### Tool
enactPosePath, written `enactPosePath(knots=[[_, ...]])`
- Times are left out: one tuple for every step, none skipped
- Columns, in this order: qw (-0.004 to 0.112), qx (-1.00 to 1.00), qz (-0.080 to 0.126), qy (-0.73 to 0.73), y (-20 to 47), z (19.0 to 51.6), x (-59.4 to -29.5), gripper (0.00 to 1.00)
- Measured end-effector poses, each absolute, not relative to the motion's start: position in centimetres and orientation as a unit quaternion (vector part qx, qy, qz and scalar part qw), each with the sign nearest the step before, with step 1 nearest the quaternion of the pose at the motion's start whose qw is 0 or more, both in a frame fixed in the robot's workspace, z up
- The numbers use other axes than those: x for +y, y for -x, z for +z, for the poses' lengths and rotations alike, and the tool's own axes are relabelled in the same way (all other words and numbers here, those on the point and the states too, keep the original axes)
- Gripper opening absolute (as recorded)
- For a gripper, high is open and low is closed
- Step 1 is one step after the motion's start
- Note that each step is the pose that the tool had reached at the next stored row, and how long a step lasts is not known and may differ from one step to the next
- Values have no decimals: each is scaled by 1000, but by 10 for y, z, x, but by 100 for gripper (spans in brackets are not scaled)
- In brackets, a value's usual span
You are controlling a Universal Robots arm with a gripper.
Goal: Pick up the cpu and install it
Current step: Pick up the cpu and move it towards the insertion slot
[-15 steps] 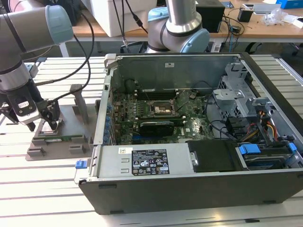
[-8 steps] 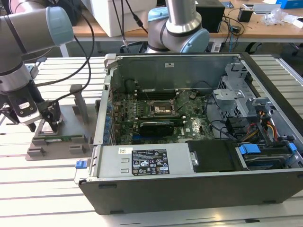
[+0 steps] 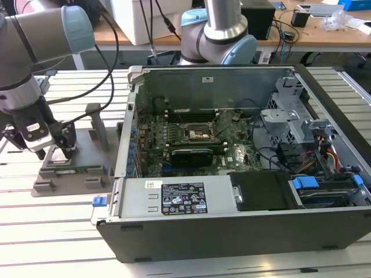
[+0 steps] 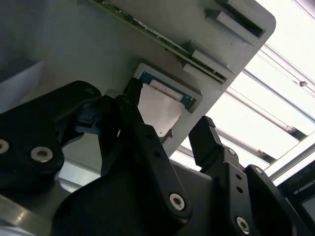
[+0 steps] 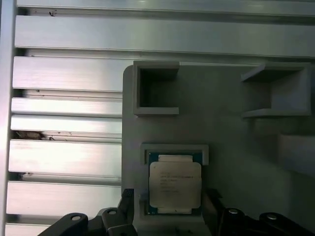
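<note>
Cpu (image 5: 174, 184) lies in the grey holder's (image 5: 226, 128) recess, the gripper (image 4: 168, 112) spread astride it; closing off-centre could tilt or jam it.

cpu (image 5: 174, 184): silver-grey top, blue-green rim peeking out
parts holder (image 5: 231, 128): plain matte grey all over
gripper (image 4: 165, 109): black, with silver screw heads
table (image 5: 64, 160): bright silver, ribbed in long stripes
arm (image 3: 29, 35): grey tubes, pale blue caps
motherboard (image 3: 236, 155): green
computer case (image 3: 232, 231): dark grey, blue clips
</note>
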State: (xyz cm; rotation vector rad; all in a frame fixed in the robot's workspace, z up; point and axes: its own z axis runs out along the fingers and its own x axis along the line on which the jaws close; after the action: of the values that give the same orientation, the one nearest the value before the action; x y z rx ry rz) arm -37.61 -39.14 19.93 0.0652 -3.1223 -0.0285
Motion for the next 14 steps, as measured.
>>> enactPosePath(knots=[[10,-1000,-9,-22,375,199,-391,66],[11,-1000,-9,-26,374,198,-390,66],[11,-999,-9,-33,374,198,-390,66],[12,-999,-9,-37,374,198,-389,66],[12,-999,-9,-41,374,198,-389,66],[13,-999,-10,-48,373,197,-387,66],[13,-999,-10,-51,373,196,-385,66],[14,-998,-10,-53,373,195,-384,66],[14,-998,-10,-54,373,194,-383,66],[15,-998,-10,-55,373,192,-383,66],[16,-998,-10,-57,372,190,-383,66],[16,-998,-10,-58,372,189,-383,66],[17,-998,-10,-59,371,189,-382,66],[18,-998,-10,-59,371,189,-382,66]])
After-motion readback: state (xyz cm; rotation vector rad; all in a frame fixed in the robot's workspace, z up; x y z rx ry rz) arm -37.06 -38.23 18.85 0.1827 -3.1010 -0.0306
